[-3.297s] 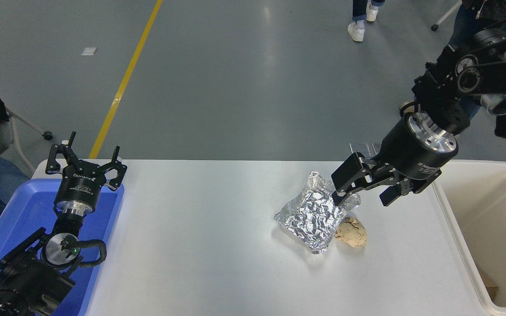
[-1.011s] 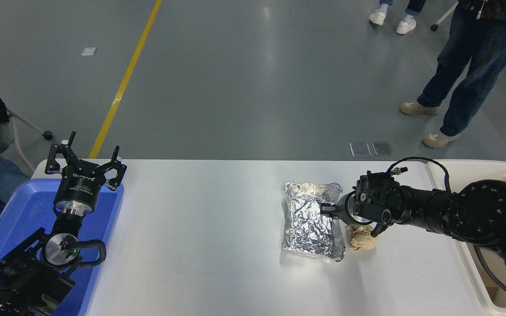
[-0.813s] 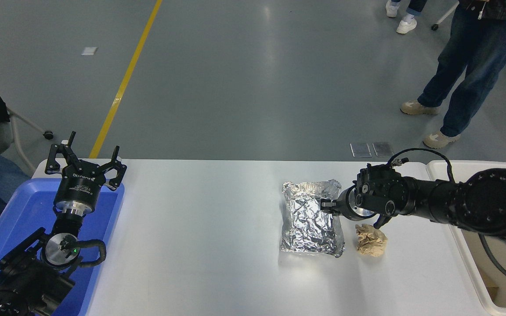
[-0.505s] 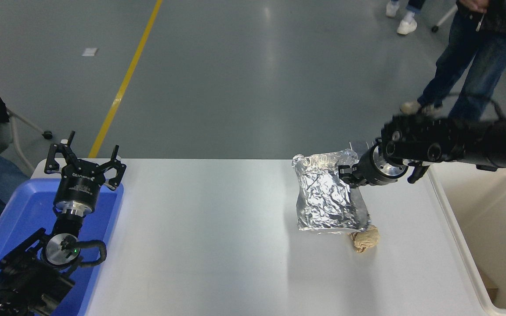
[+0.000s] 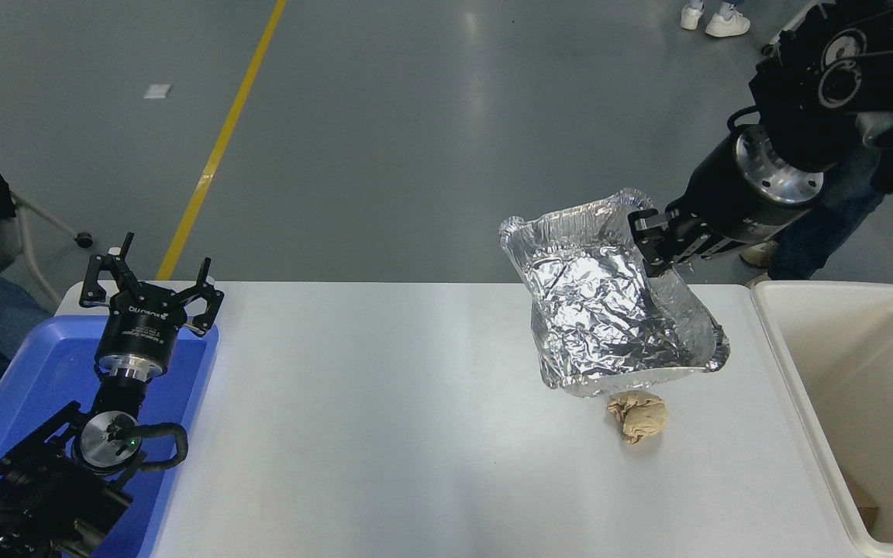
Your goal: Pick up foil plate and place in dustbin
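My right gripper is shut on the far right rim of the foil plate, a crinkled silver tray. The plate hangs in the air above the table's right half, tilted with its open side toward me. The dustbin, a cream-white bin, stands at the table's right end, to the right of the plate. My left gripper is parked, open and empty, over the blue tray at the lower left.
A tan crumpled paper wad lies on the white table just below the hanging plate. A blue plastic tray sits at the left end. A person's legs show behind my right arm at the top right.
My right gripper closed on the foil plate's rim on the table, then lifted it up and to the right. The paper wad got nudged a little and stays on the table.
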Robot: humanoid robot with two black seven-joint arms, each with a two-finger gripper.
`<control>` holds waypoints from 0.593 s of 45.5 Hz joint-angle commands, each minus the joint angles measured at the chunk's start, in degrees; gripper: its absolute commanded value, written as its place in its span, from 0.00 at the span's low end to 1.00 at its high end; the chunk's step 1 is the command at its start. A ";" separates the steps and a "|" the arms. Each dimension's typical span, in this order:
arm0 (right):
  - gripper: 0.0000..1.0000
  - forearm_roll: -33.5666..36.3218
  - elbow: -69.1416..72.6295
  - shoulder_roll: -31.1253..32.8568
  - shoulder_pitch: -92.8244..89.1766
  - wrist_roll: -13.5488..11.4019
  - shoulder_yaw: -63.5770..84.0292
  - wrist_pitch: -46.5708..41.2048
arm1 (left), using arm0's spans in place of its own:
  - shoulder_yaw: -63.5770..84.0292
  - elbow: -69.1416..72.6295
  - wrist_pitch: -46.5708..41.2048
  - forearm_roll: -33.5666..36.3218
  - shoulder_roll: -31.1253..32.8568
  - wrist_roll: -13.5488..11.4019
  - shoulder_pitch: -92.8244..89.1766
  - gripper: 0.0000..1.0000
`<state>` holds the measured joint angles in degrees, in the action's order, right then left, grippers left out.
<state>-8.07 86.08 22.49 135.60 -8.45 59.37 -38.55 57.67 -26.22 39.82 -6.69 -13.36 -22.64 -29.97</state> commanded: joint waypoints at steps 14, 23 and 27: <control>0.00 -9.67 -0.91 7.99 -0.33 0.10 3.82 -1.26 | 0.08 0.03 -0.01 0.01 0.00 -0.03 0.00 1.00; 0.00 -23.29 -10.57 17.58 -9.20 2.12 3.65 -1.35 | -0.01 0.03 -0.01 0.01 0.00 -0.03 0.00 1.00; 0.00 -29.62 -17.86 20.04 -14.82 5.37 3.47 -1.17 | 0.08 -0.06 -0.01 0.01 0.00 -0.03 0.00 1.00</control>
<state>-23.18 80.37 34.36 130.99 -7.36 62.77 -39.77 57.69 -26.20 39.82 -6.67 -13.36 -22.67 -29.97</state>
